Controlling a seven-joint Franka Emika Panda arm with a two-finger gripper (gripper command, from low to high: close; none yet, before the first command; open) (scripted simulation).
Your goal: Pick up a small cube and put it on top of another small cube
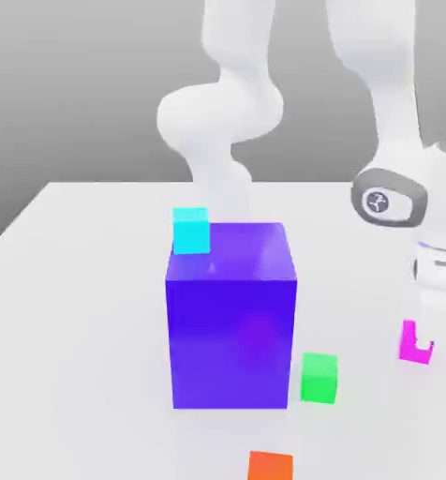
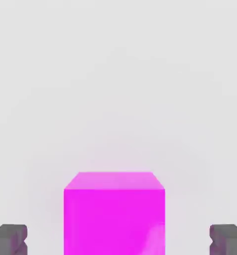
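Magenta cube [image 2: 114,214], plain and glossy, sits between my gripper's [image 2: 118,239] spread, unclenched fingers [image 2: 11,238], near the green cube [image 1: 319,378].

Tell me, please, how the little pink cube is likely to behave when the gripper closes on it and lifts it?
The pink cube looks rigid, with flat, parallel sides, so the open gripper straddling it should probably clamp it squarely. Being small, it is likely light. Its flat base suggests it would slide, not roll, if nudged.
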